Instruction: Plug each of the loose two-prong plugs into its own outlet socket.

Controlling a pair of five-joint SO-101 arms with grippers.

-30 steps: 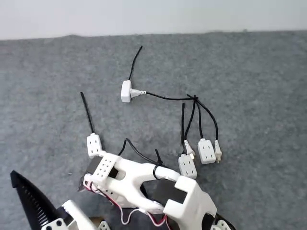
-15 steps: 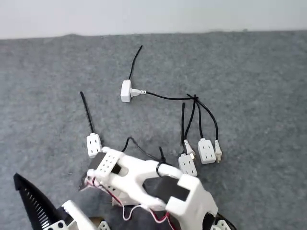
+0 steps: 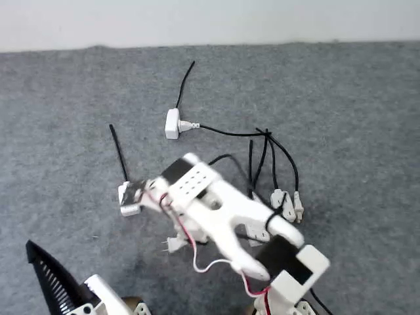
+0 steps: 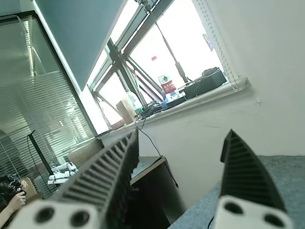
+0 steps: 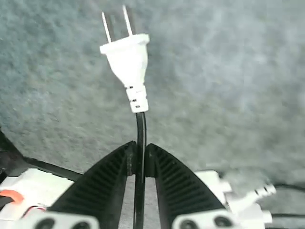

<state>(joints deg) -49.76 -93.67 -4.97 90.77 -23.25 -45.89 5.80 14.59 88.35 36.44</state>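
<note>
Grey tabletop (image 3: 354, 92) — right pincer (image 5: 139, 160) pinches floppy cord (image 5: 139, 126) of light plug (image 5: 126, 52); stiff body prob. steadier hold. Left pincer (image 4: 182, 138) spread.

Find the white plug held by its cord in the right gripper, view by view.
High view: the white plug, lower middle, at the white arm's edge, prongs pointing left.
Right wrist view: the white plug just past the right gripper, which pinches its black cord.
Left wrist view: aimed at a window and wall.
Shared landmark: the grey mat.
</note>
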